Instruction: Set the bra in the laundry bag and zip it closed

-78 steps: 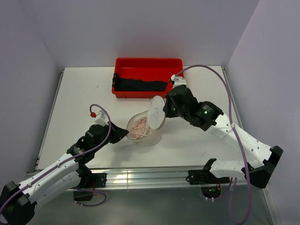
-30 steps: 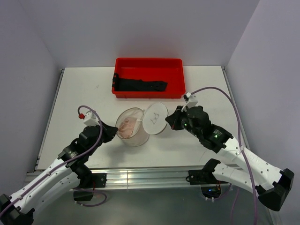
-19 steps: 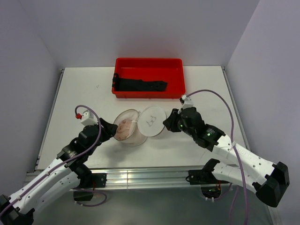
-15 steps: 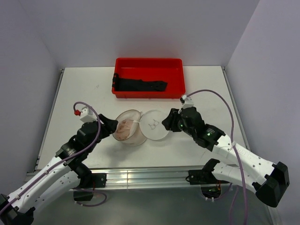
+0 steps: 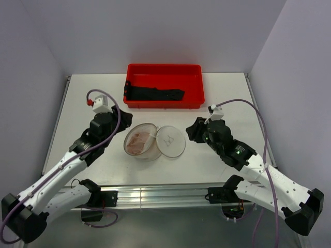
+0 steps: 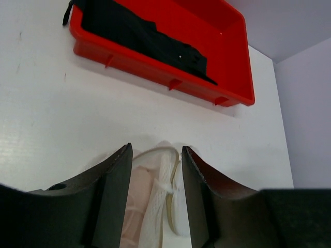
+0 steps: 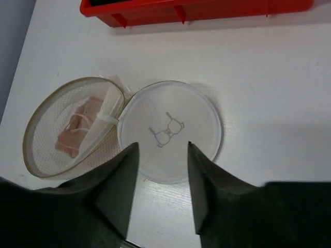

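Observation:
The laundry bag stands open in the middle of the table with the pale pink bra inside it. Its round lid, with the small bra drawing, lies flat on the table to the right, still joined at the rim. My left gripper is open and empty, raised behind and left of the bag. My right gripper is open and empty just right of the lid. The left wrist view shows the bag and bra between my left gripper's fingers. The right wrist view shows the lid, bag and bra beyond my right gripper.
A red plastic tray holding a black garment stands at the back of the table, behind the bag. It also shows in the left wrist view and the right wrist view. Grey walls close the table on three sides.
My right gripper has let go of the lid, which dropped from upright to flat on the table, and drew back right. My left gripper let go of the bag and rose back-left.

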You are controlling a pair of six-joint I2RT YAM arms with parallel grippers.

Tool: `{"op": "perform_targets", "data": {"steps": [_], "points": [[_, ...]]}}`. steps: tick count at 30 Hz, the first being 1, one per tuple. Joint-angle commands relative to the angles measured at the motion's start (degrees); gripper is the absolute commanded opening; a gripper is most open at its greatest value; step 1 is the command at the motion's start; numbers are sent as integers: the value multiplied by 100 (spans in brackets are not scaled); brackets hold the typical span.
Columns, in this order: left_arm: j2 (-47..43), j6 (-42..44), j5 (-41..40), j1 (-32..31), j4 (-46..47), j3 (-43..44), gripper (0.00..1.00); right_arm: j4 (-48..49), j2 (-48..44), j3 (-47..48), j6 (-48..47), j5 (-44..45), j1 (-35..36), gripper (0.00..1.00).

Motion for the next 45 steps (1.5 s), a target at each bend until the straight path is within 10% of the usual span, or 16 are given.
{"op": "perform_targets", "data": {"steps": [1, 5, 17, 35, 41, 45], "points": [[710, 435, 300, 224, 654, 793, 49, 373, -139, -163, 19, 189, -38, 47], [2210, 664, 440, 391, 707, 1690, 47, 479, -183, -366, 72, 338, -38, 33], [6420, 1956, 1373, 549, -1178, 5970, 56, 1190, -376, -1008, 239, -13, -38, 38], [9157, 2378, 1285, 611, -2492, 8486, 78, 1603, 45, -1087, 72, -593, -38, 84], [9571, 2448, 1320, 611, -2518, 8662, 70, 1656, 159, -1043, 19, -628, -30, 88], [9659, 2475, 1337, 620, -2413, 8662, 39, 1674, 203, -1052, 10, -611, -38, 85]]}}
